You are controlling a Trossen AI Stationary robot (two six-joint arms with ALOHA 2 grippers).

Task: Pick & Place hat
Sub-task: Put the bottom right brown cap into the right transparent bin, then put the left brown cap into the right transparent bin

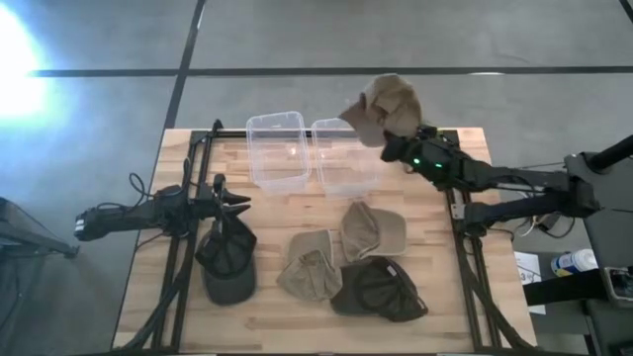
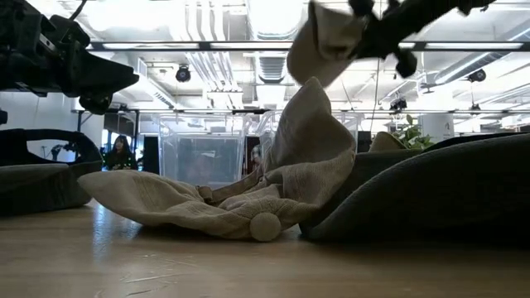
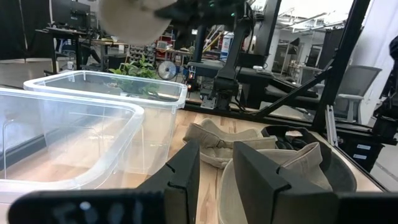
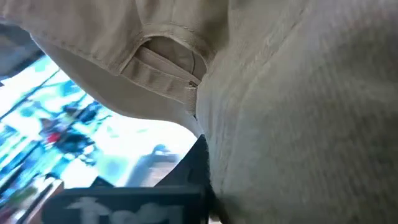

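My right gripper (image 1: 401, 146) is shut on a tan cap (image 1: 384, 107) and holds it high over the far right corner of the right clear bin (image 1: 346, 163). The cap also shows at the top of the low view (image 2: 327, 37) and fills the right wrist view (image 4: 298, 93). My left gripper (image 1: 237, 203) is open and empty at the table's left, just above a dark olive hat (image 1: 227, 259), fingers pointing toward the table's right. Its fingers (image 3: 183, 177) show apart in the left wrist view. A tan hat (image 1: 374, 229), a khaki hat (image 1: 309, 265) and a dark hat (image 1: 381, 289) lie on the table. My right gripper holds the tan cap by crown cloth (image 4: 249, 124) close to its back strap (image 4: 168, 56). The cap's own cloth covers the fingers, so the kind of hold and the number of layers cannot be told. The fingers come level from the table's right. The cap is lifted clear of everything.
Two clear plastic bins stand side by side at the table's far middle, the left one (image 1: 277, 148) beside the right one. Black frame rails (image 1: 188, 247) run along both table sides. A spray can (image 1: 572, 261) lies off the table to the right.
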